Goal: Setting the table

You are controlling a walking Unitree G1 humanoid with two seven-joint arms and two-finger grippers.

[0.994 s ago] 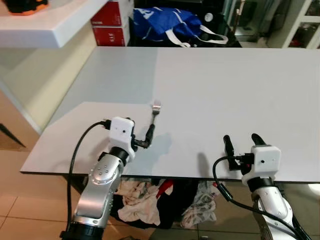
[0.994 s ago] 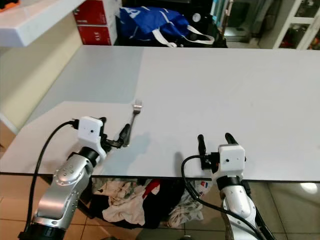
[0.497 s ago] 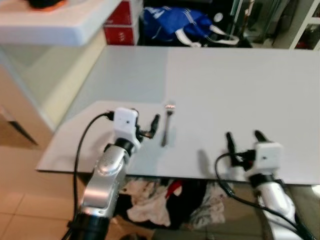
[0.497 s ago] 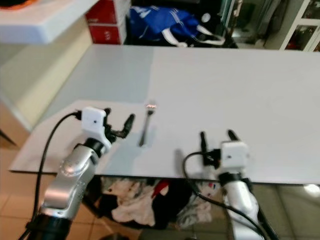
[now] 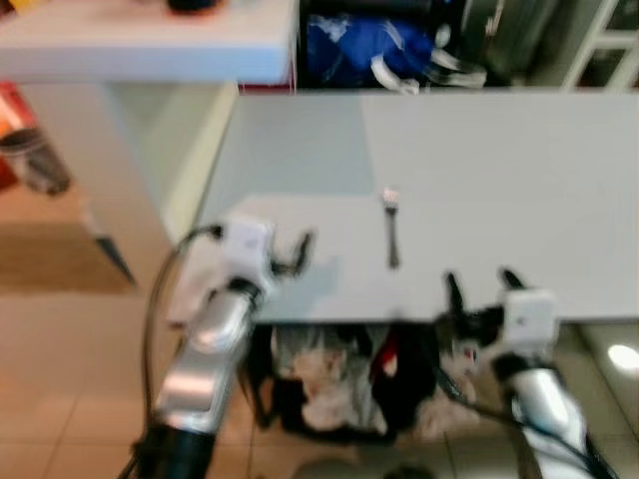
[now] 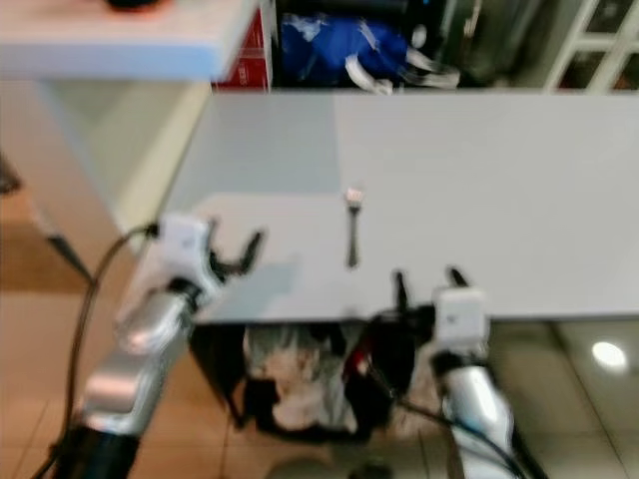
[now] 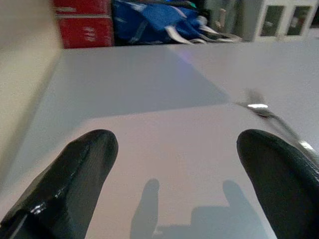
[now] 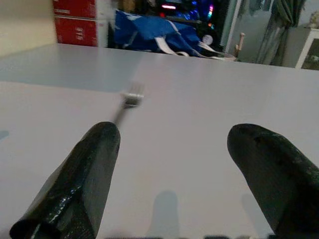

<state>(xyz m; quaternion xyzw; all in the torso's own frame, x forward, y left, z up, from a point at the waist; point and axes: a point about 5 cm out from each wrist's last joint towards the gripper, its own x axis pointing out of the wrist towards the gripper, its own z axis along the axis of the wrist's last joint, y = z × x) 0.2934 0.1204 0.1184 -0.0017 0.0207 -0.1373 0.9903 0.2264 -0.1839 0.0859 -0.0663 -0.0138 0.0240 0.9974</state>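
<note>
A silver fork (image 5: 391,235) lies flat on the white table (image 5: 499,160) near its front edge, tines pointing away from me. My left gripper (image 5: 292,254) is open and holds nothing; it hovers at the front left corner of the table, to the left of the fork (image 7: 269,117). Over the front edge, my right gripper (image 5: 479,280) stands open, just right of the handle end; the fork (image 8: 130,99) lies ahead of its fingers. The head views are blurred.
A blue bag (image 5: 369,50) sits beyond the table's far edge, with red boxes (image 7: 82,22) beside it. A white counter (image 5: 150,40) juts out at the upper left. A heap of clothes (image 5: 329,379) lies on the tiled floor under the table.
The left gripper let go of the fork, which now lies on the table, and drew back to its left. The whole picture has shifted, so the camera moved back.
</note>
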